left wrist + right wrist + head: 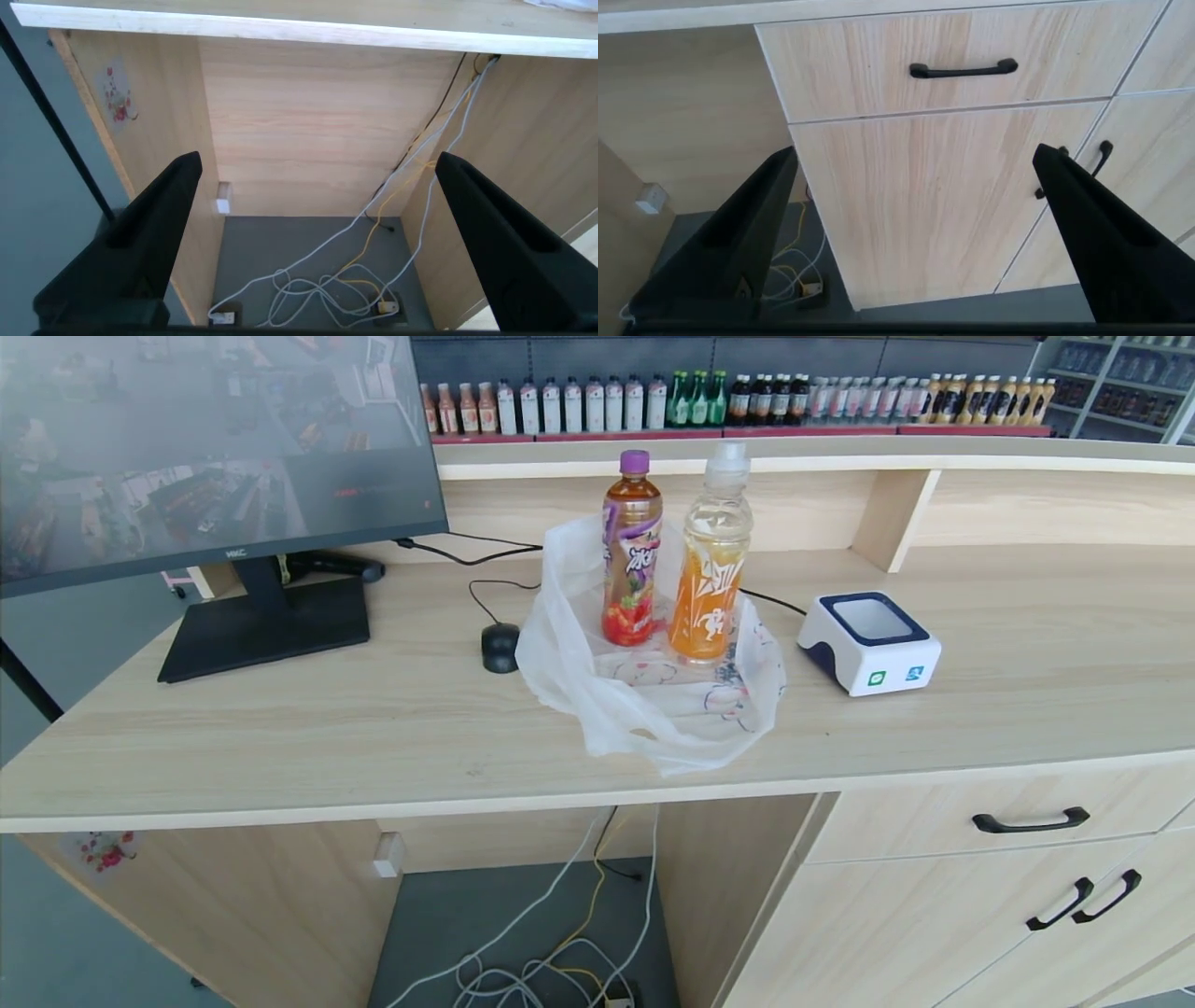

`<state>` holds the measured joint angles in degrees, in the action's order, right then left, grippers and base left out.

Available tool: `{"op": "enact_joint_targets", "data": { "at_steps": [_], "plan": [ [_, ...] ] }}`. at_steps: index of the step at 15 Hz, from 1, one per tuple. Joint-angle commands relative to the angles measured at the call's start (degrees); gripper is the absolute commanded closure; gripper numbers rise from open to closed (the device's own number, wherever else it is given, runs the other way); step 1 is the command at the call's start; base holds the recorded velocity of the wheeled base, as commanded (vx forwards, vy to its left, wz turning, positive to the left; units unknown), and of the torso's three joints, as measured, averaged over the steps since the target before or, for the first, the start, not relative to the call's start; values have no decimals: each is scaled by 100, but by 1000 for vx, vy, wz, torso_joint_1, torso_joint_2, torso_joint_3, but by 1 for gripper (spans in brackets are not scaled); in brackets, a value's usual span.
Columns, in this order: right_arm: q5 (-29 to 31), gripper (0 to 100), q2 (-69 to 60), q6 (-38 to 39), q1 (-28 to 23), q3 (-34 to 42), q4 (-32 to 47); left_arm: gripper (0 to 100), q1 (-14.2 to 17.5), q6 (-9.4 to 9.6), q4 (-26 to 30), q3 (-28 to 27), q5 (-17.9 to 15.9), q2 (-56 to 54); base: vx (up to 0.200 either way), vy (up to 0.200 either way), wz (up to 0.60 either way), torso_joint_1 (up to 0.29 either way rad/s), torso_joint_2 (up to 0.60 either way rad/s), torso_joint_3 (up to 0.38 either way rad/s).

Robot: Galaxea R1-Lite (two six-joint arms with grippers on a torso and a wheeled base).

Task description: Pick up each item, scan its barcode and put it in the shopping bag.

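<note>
Lighting even, bright and diffuse; the worktop (233,737) carries only faint soft shadows beside the shopping bag (653,709) and the scanner (868,644). The monitor (187,448) screen shows a greyish picture. Wide-angle bowing along the worktop's front edge; recess (523,845) beneath dimmer.

Two drink bottles stand upright side by side in an open white shopping bag (653,709) at the middle of the bench (280,737): a purple-capped bottle (632,560) and an orange bottle (712,569). A scanner (868,642) sits just beside the bag toward the right end, with a mouse (500,647) and a monitor (205,448) toward the left.
</note>
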<state>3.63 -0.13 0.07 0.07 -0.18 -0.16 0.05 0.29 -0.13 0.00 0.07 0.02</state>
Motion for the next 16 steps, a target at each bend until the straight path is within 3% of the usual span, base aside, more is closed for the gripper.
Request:
{"op": "enact_joint_targets", "data": {
  "at_steps": [1,16],
  "plan": [
    [6,0,13,1,1,1,-2,0,-5,-3,-4,0,-7,-2,0,0,0,0,0,0],
    [-3,0,13,1,1,1,-2,0,4,-20,-4,0,-7,-2,0,-187,0,3,1,4]
  ]
}}
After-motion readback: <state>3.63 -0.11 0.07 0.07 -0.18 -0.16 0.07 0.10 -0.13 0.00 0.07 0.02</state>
